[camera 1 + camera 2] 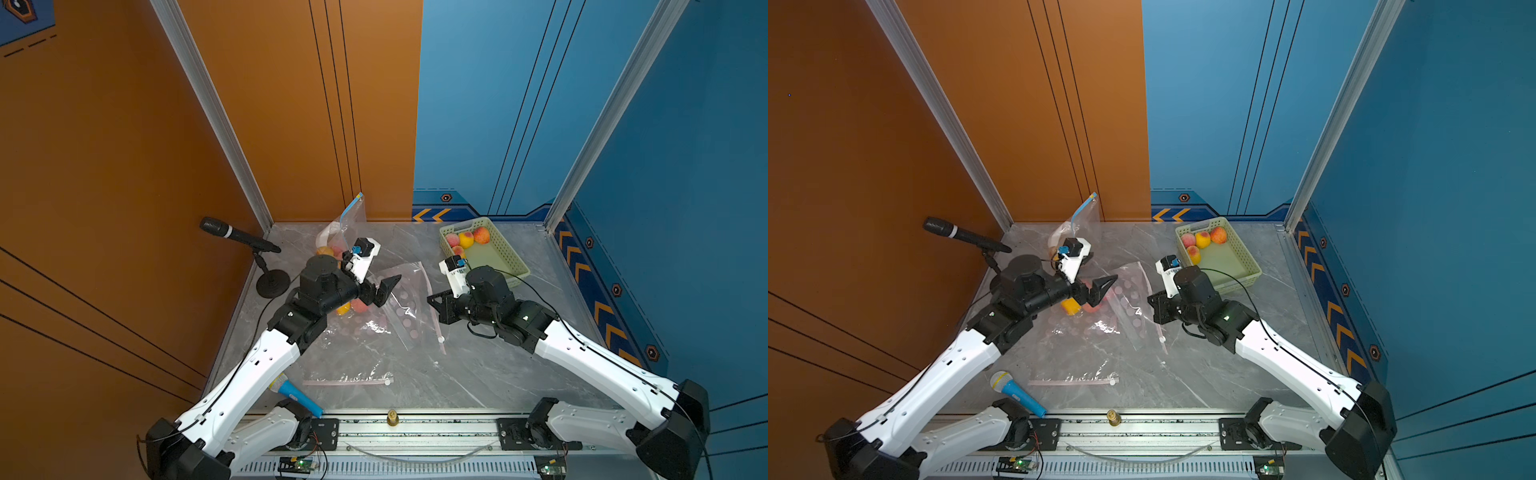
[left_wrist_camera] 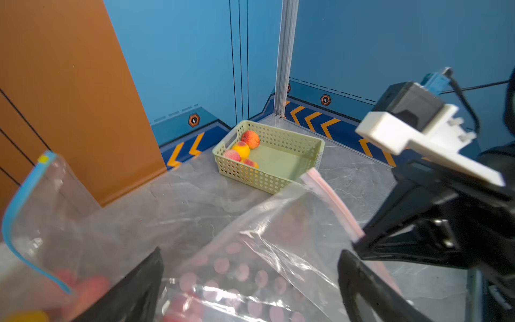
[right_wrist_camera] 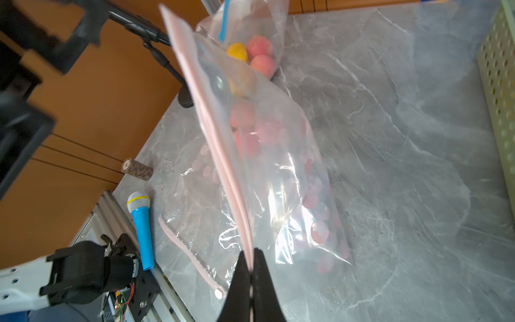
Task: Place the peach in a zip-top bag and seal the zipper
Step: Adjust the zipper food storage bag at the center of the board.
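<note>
Left wrist view is being filled by the left gripper (image 2: pixel 250 252), whose jaws are being held spread wide, with nothing between them, just above the dotted zip-top bag (image 2: pixel 278 237). Behind the bag's left end a second bag (image 1: pixel 355 220), blue-zippered, is being propped upright with fruit inside it. At the dotted bag's own left end, the end away from its zipper, the peach (image 1: pixel 360 306) is being seen through the film, partly hidden under the left gripper; it is being judged as already inside. Along the bag's right edge the pink zipper strip (image 3: pixel 223 156) is being held raised by the right gripper (image 3: pixel 252 267), whose jaws are being pressed together on the strip. Right of the bag, near but apart, a green basket (image 1: pixel 509 245) is being shown with spare peaches (image 1: pixel 466 240) in its far corner.

Sealing is being judged as the step in hand. Whether any length of the strip is already closed cannot be told. For the next move, the pinch is probably being called on to be drawn along the strip while the bag is being steadied by the left gripper, so that the film is not being dragged and the peach is not being rolled towards the mouth.
</note>
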Controlling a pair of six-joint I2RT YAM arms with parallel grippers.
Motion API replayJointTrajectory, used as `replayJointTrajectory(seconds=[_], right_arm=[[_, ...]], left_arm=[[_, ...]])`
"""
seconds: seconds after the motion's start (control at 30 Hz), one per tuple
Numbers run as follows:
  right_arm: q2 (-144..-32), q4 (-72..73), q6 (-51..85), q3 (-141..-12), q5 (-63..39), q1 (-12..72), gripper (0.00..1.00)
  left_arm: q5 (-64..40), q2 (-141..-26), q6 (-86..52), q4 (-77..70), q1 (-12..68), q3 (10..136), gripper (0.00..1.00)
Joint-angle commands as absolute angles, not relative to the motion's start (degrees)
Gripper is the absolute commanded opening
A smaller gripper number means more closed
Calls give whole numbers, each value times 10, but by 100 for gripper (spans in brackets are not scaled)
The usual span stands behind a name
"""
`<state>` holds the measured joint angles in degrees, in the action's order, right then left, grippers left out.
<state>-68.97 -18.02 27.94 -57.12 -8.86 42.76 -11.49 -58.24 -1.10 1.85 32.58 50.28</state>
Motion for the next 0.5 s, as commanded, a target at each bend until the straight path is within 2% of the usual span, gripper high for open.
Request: replayJointTrajectory(seconds=[0.0,0.07,0.2,0.33,0.37,0.47], right_arm=[[-721,-150,344,-562,-49,431,0],[-736,-143,358,-566,-53,428,0],[-755,-132,372,-574,-63,426,0],[-765,-128,379,-575,-57,426,0],[-766,-127,381,-574,-54,427,0],[-770,-125,385,-574,-47,428,0]], left_arm=[[25,-596,-151,24,402,435,90],[49,-606,-202,-9,433,400,82],[65,-620,-261,-141,467,331,82],[84,-643,-246,-163,499,333,85],[87,-651,-247,-157,503,339,91],[92,-685,-246,-157,523,359,94]])
